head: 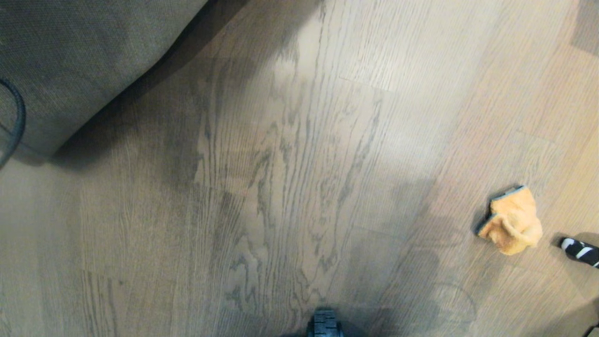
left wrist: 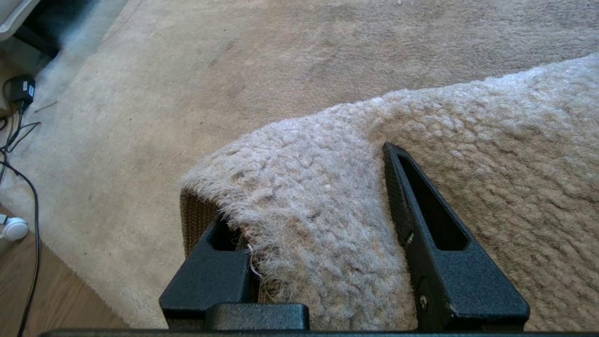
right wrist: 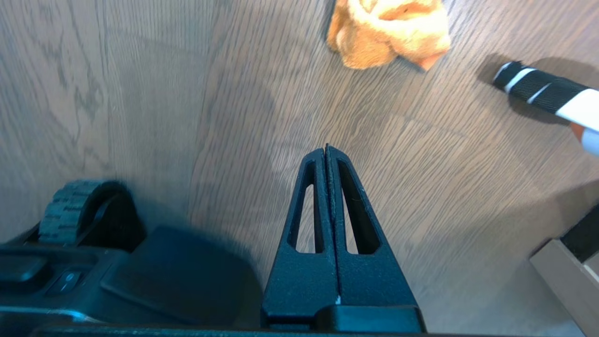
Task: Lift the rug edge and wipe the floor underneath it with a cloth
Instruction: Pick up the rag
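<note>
My left gripper (left wrist: 304,187) is shut on a folded-up edge of the pale grey rug (left wrist: 327,224). One black finger (left wrist: 421,220) lies on the pile and the other (left wrist: 210,276) sits under the tan woven backing. In the head view the raised rug (head: 84,56) shows its backing at the far left, over the bare plank floor (head: 290,187). The orange cloth (head: 512,222) lies crumpled on the floor at the right. My right gripper (right wrist: 326,150) hangs shut and empty above the floor (right wrist: 187,93), short of the cloth (right wrist: 388,32).
A black-and-white striped handle (head: 580,250) lies just right of the cloth. The robot's base wheel (head: 324,323) shows at the near edge. Cables and a charger (left wrist: 21,91) lie beside the rug's far side. A furniture corner (right wrist: 571,271) stands near my right gripper.
</note>
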You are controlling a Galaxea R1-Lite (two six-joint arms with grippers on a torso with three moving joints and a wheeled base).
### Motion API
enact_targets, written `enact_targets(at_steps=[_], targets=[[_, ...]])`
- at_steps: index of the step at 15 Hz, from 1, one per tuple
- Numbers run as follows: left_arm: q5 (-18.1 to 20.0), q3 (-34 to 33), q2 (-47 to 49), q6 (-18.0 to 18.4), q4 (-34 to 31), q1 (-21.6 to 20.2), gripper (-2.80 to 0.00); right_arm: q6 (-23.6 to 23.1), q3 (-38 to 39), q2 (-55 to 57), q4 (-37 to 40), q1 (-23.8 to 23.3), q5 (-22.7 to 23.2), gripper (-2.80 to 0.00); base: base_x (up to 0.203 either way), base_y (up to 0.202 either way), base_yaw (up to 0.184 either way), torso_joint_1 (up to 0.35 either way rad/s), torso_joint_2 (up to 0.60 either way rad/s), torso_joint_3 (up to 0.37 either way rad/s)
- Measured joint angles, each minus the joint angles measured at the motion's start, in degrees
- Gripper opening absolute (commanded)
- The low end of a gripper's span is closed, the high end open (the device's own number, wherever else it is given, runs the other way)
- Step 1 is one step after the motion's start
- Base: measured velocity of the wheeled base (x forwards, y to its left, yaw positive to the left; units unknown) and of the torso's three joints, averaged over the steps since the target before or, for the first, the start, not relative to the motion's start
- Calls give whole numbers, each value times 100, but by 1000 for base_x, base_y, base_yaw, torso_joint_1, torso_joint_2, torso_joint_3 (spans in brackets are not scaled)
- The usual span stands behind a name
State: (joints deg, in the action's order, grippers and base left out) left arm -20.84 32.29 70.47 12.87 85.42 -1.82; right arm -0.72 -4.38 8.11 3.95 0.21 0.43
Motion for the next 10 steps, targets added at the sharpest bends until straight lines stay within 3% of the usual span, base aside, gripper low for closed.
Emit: enact_targets(at_steps=[6,10], targets=[[-2,-13,101,5,-2,0,-280,78,-300,1783,-260,149,56,-280,0,0,0,0,0,0],[0,-44,200,10,3,0,-280,379,-275,3222,-1177,146,81,-280,0,0,0,0,0,0]])
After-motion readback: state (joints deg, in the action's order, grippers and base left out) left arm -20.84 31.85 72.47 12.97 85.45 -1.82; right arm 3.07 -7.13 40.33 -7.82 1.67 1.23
